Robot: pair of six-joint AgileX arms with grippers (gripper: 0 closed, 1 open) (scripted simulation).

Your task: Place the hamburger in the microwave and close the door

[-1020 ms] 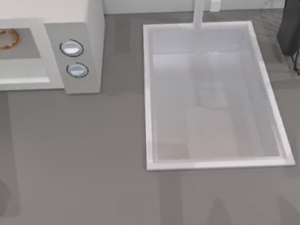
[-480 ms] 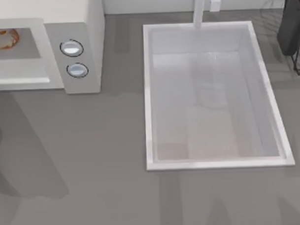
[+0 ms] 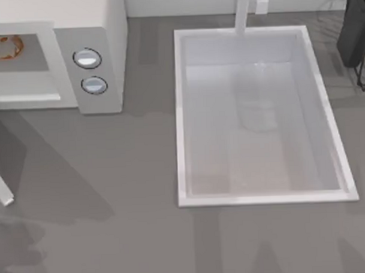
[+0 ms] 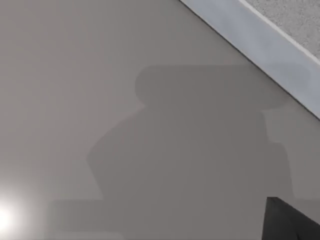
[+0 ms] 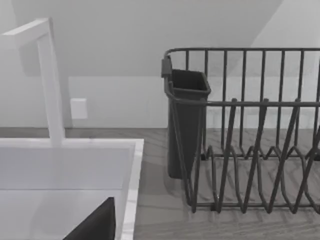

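Note:
The hamburger [image 3: 8, 47] lies inside the open cavity of the white microwave [image 3: 103, 19] at the table's far left, beside the two round knobs [image 3: 87, 58]. A white edge of the door [image 3: 1, 192] pokes in at the table's left edge, well in front of the microwave, casting a broad shadow. In the left wrist view the door's white frame [image 4: 260, 40] and speckled window [image 4: 300, 15] cross a corner above the grey tabletop. A dark bit of my left gripper [image 4: 287, 222] sits at that picture's corner. A dark part of my right gripper [image 5: 95, 225] hangs over the sink's rim.
A white sink basin [image 3: 181, 112] with a faucet [image 3: 243, 11] takes up the middle and right of the table. A dark wire dish rack [image 3: 356, 34] with a cutlery cup [image 5: 186, 125] stands at the far right.
The door's white edge has swung into the top view at the left edge. Its shadow has spread rightward over the table in front of the microwave.

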